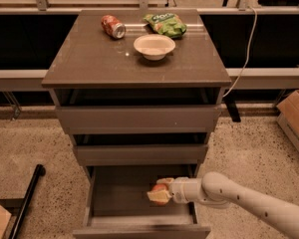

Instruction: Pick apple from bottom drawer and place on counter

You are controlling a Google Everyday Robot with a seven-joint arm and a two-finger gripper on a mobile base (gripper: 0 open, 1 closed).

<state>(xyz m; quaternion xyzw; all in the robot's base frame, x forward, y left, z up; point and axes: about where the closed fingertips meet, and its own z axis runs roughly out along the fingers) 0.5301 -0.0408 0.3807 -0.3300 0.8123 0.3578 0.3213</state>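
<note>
The bottom drawer is pulled open below two partly open drawers. My gripper reaches into it from the right on a white arm. Its fingers are closed around the small red apple, held well above the drawer floor at the right side. The counter is the glossy grey-brown top of the cabinet, above.
On the counter stand a white bowl, a red-orange soda can lying on its side and a green chip bag. A cardboard box sits on the floor at right. A black pole lies at lower left.
</note>
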